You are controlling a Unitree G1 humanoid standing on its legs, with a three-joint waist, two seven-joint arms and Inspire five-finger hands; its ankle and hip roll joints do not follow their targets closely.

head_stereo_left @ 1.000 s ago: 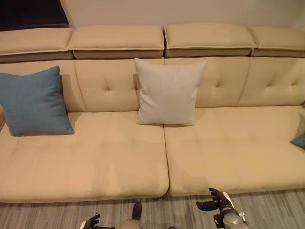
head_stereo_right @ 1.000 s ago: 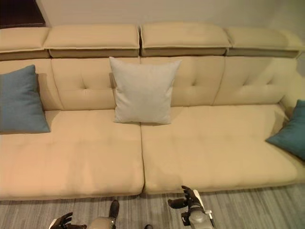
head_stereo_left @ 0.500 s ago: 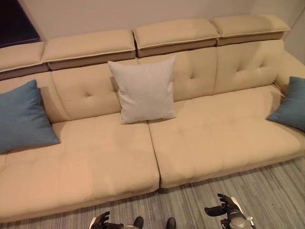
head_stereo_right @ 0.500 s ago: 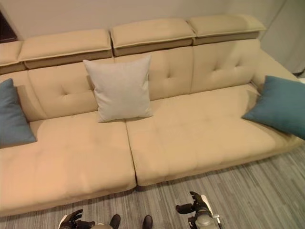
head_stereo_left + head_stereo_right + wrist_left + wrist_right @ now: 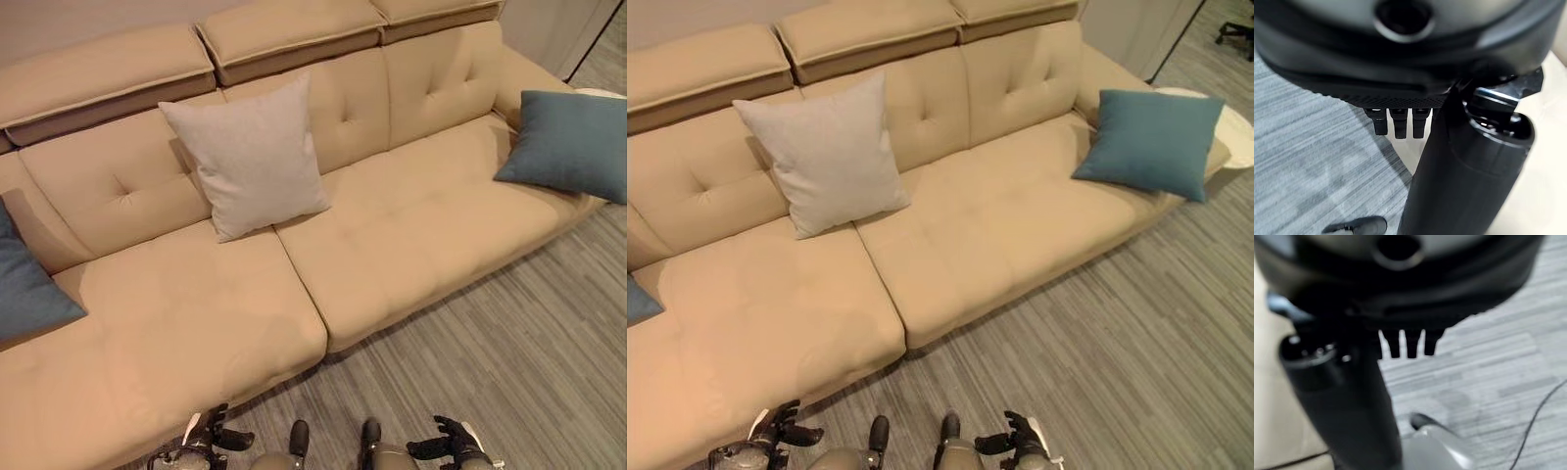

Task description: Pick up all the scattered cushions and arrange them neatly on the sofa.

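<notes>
Sofa (image 5: 411, 225) carries the teal cushion (image 5: 1154, 142) at its far right end, tilted against the armrest, up and right of the right robot hand (image 5: 1019, 443), the nearer one; left robot hand (image 5: 774, 431) likewise loosely open, holding nothing

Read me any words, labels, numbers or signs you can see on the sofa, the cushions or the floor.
None: no readable text stands anywhere.
The sofa, the grey cushion, the two blue cushions and the floor are all plain, with no print, tag or sign visible.
</notes>
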